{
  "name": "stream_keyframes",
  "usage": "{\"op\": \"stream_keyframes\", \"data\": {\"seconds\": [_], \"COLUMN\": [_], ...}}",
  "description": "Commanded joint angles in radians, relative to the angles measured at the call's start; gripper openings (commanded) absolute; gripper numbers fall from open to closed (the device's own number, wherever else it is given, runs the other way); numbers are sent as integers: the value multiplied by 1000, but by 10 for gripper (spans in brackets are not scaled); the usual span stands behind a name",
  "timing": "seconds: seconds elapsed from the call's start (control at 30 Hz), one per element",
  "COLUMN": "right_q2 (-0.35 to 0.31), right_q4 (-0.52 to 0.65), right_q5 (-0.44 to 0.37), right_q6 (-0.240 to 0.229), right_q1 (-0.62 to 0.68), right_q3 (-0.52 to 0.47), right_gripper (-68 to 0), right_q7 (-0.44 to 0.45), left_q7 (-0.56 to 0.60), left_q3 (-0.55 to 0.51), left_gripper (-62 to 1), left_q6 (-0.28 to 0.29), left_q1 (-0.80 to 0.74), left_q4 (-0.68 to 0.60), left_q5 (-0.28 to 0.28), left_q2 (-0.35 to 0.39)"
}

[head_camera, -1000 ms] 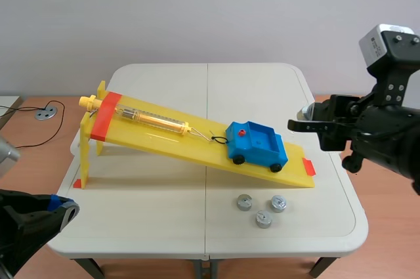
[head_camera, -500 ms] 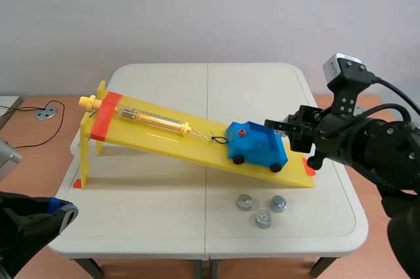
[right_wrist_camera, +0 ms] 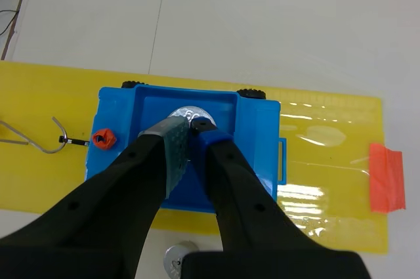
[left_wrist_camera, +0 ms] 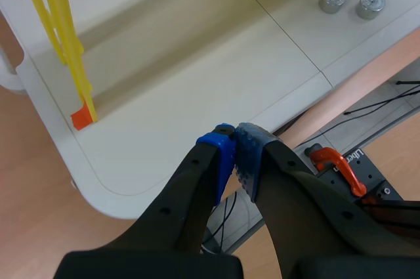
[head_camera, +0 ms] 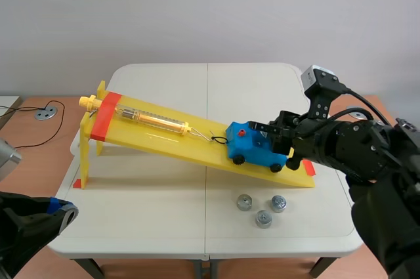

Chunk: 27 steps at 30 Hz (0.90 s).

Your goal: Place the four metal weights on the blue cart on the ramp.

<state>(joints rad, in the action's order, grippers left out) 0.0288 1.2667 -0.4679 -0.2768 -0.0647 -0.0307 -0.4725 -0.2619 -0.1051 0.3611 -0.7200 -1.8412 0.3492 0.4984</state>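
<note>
The blue cart [head_camera: 258, 146] [right_wrist_camera: 249, 136] rests low on the yellow ramp [head_camera: 164, 133] [right_wrist_camera: 39, 175], hooked to a spring scale [head_camera: 149, 119]. My right gripper [head_camera: 266, 132] [right_wrist_camera: 191, 126] hangs over the cart's tray, shut on a metal weight [right_wrist_camera: 188, 115] that sits just above the tray floor. Three more metal weights [head_camera: 244, 202] [head_camera: 279, 203] [head_camera: 263, 218] lie on the table in front of the ramp's foot; they also show far ahead in the left wrist view [left_wrist_camera: 333, 0]. My left gripper [left_wrist_camera: 234, 150] is shut on nothing, low by the table's near left corner.
The ramp's raised end stands on yellow legs [left_wrist_camera: 62, 36] at the table's left. Red tape [right_wrist_camera: 386, 177] marks the ramp's lower end. A cable and a round disc [head_camera: 45, 113] lie on the floor to the left.
My right arm has swung in from the right edge and lowered, bringing the weight over the blue cart's tray. The left arm has kept still.
</note>
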Motion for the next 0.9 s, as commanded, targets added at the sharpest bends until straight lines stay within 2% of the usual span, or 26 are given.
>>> {"op": "stream_keyframes", "data": {"seconds": [0.0, 0.2, 0.4, 0.5, 0.57, 0.67, 0.87], "right_q2": [13, 16, 16, 10, 7, -16, -127], "right_q4": [71, 59, 59, 74, 117, 223, 433], "right_q5": [-29, -9, -8, -10, -12, -48, -114], "right_q6": [-61, -56, -61, -91, -112, -117, -140], "right_q1": [-125, -132, -132, -130, -116, -63, 83], "right_q3": [19, 19, 18, 6, -23, -66, -95], "right_gripper": [-669, -667, -489, -434, -403, -380, -380], "right_q7": [162, 189, 183, 161, 126, 91, 43], "left_q7": [85, 85, 85, 85, 85, 85, 84], "left_q3": [-17, -17, -17, -17, -17, -17, -17], "left_gripper": [-569, -569, -569, -569, -569, -569, -569], "left_q6": [31, 31, 31, 31, 31, 31, 31], "left_q1": [9, 9, 9, 9, 9, 9, 9], "left_q4": [-74, -74, -74, -74, -74, -74, -74], "left_q5": [74, 74, 74, 74, 74, 74, 74], "left_q2": [-21, -21, -21, -21, -21, -21, -21]}}
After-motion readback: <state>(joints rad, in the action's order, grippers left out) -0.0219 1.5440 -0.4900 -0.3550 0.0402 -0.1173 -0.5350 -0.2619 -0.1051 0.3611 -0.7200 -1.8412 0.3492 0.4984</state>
